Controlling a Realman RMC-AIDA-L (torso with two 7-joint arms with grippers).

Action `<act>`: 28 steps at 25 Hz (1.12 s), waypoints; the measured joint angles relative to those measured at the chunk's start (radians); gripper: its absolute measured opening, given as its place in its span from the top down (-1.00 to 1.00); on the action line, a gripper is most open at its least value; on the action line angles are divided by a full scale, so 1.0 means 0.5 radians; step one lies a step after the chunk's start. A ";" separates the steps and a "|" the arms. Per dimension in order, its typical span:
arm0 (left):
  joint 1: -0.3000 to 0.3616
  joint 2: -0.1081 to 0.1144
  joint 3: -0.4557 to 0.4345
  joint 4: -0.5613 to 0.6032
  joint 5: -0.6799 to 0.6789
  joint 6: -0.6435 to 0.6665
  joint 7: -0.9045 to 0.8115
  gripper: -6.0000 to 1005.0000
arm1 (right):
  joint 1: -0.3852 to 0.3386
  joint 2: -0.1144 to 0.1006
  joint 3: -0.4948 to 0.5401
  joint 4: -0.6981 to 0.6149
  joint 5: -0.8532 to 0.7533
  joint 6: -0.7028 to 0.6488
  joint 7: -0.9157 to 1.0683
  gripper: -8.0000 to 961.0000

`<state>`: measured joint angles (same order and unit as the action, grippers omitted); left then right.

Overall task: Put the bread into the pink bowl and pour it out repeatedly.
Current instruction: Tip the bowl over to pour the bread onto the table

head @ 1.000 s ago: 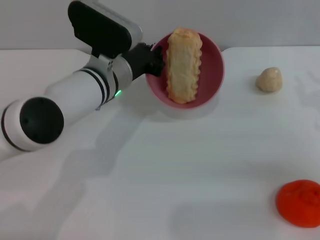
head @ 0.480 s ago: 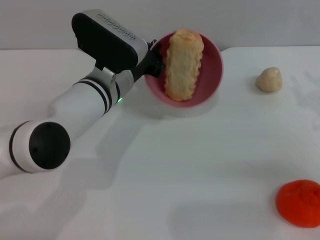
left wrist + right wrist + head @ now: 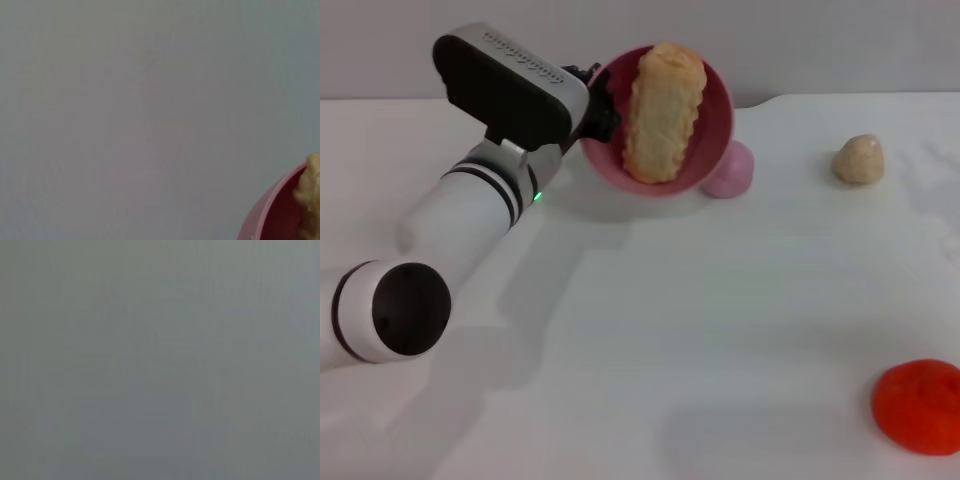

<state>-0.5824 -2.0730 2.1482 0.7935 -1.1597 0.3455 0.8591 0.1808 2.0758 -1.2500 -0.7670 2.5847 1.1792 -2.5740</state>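
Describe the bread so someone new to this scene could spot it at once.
Follow the left arm up to the far edge of the white table, where the left gripper holds the pink bowl tipped toward the camera. The bread lies inside it: a long tan loaf with wavy edges, unlike the small rounded beige lump off to the right.

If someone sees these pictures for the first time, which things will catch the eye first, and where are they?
First is the pink bowl, lifted and tipped toward the camera at the far side of the table, with the bread lying inside it. The left end effector holds the bowl at its rim on the robot's left. Next is the orange-red round thing at the near right corner.
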 joint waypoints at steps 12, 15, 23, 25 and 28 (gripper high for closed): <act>0.035 0.003 -0.015 -0.053 -0.002 0.048 0.000 0.90 | 0.032 0.003 -0.037 -0.009 0.000 0.001 0.000 0.22; 0.035 0.003 0.015 -0.053 0.009 0.060 0.000 0.90 | 0.033 0.002 -0.041 -0.009 0.000 0.001 0.000 0.22; 0.034 -0.004 0.163 -0.039 0.019 0.151 0.285 0.90 | 0.030 0.003 -0.050 -0.009 0.000 0.013 0.000 0.22; 0.034 -0.004 0.184 -0.035 0.019 0.166 0.302 0.89 | 0.027 0.004 -0.051 -0.007 0.000 0.024 0.000 0.22; 0.035 -0.001 0.211 -0.034 0.019 0.188 0.362 0.89 | 0.024 0.005 -0.052 -0.004 0.000 0.029 0.000 0.22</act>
<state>-0.5651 -2.0735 2.2536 0.7762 -1.1504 0.4395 1.0403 0.1929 2.0782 -1.2760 -0.7689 2.5847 1.1938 -2.5740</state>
